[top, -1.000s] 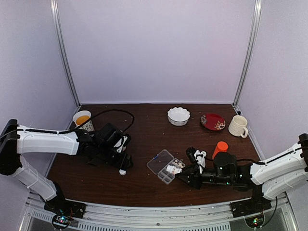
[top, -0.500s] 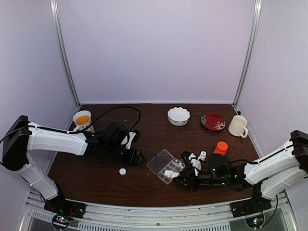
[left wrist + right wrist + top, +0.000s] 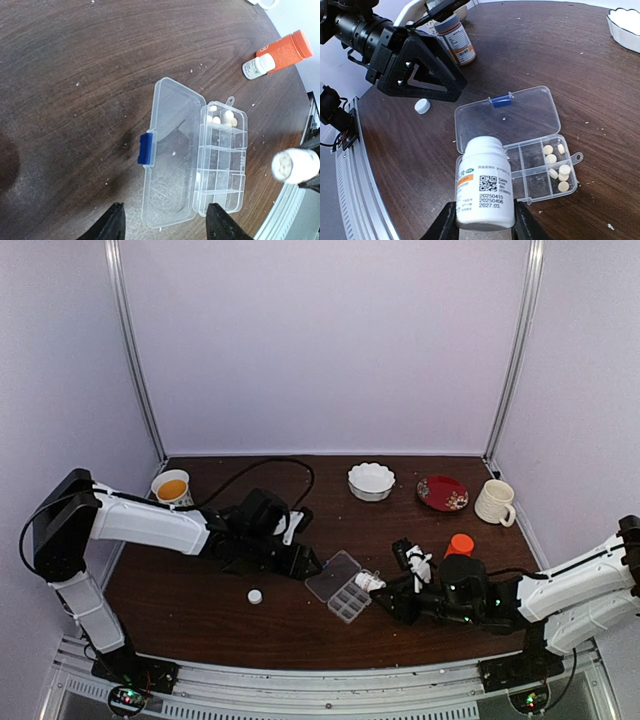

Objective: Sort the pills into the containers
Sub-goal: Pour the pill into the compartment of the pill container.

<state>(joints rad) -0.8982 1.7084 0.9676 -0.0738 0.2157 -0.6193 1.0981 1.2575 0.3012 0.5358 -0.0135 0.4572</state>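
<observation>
The containers are one clear organizer box (image 3: 346, 590), lying open with its lid (image 3: 170, 165) flat beside the compartment tray (image 3: 222, 160). Several pale pills (image 3: 555, 161) sit in the end compartments (image 3: 220, 117). My right gripper (image 3: 485, 222) is shut on a small white bottle (image 3: 485, 185), held tilted just above the tray's near end. The bottle's open mouth (image 3: 295, 166) shows pills inside. My left gripper (image 3: 166, 222) hangs open over the lid's near end with nothing between its fingers. From above, it (image 3: 305, 562) is just left of the box.
A white bottle cap (image 3: 255, 596) lies on the table left of the box. An orange bottle (image 3: 285, 51) and a small white bottle (image 3: 257, 66) stand right of it. At the back are a white bowl (image 3: 371, 481), red plate (image 3: 442, 493), mug (image 3: 494, 502) and cup (image 3: 171, 487).
My left arm has swung right, from over the white cap to the box's left side, leaving the cap on the table. The right gripper kept the bottle, shifting slightly.
</observation>
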